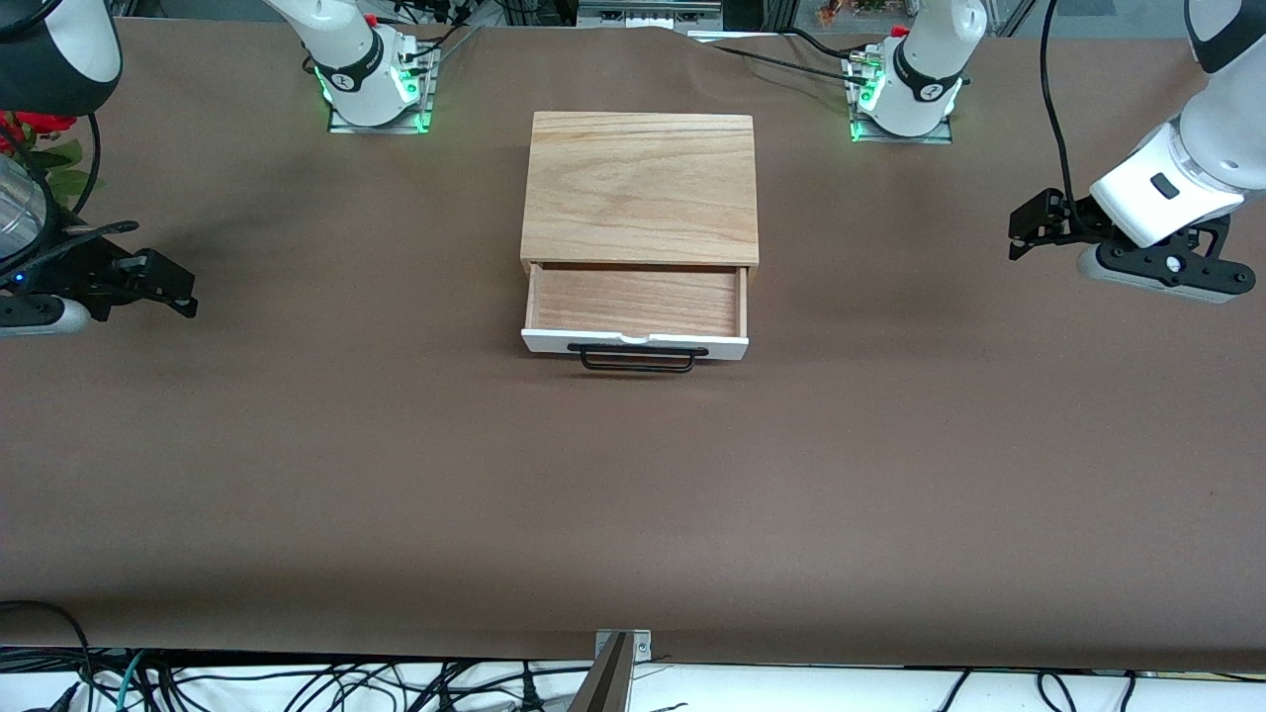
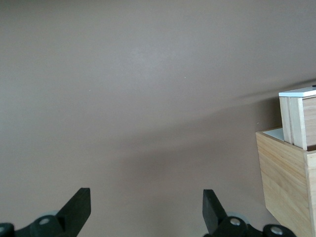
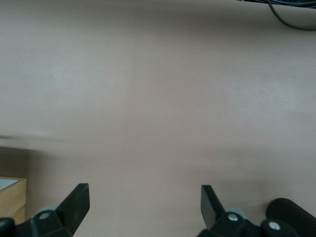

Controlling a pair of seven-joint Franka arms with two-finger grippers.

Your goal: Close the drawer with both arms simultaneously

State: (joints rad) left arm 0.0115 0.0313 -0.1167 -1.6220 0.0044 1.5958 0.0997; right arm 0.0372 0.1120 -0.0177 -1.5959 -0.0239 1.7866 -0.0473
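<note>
Your drawer stands pulled out of the oak-grain box, which sits mid-table, closer to the edge where the arm bases are bolted than to the front camera's edge. The drawer's white front panel faces the front camera, with the black wire handle hanging off it. The wooden tray floor is bare.

Your left gripper hangs over the table near the left arm's end, well apart from the box, about level with the drawer. Its fingers are spread wide with nothing between them; only brown table surface shows in the gap. In the left wrist view the box corner and the side of the drawer show off to one edge, away from the fingers.

Your right gripper hangs over the table near the right arm's end, likewise well apart from the box. Its fingers are also spread wide, holding nothing. A sliver of the box shows at the margin of the right wrist view.

Neither gripper touches the drawer or the handle. The drawer is not yet shut.

A red-flowered plant sits at the right arm's end of the table, partly hidden by that arm.
</note>
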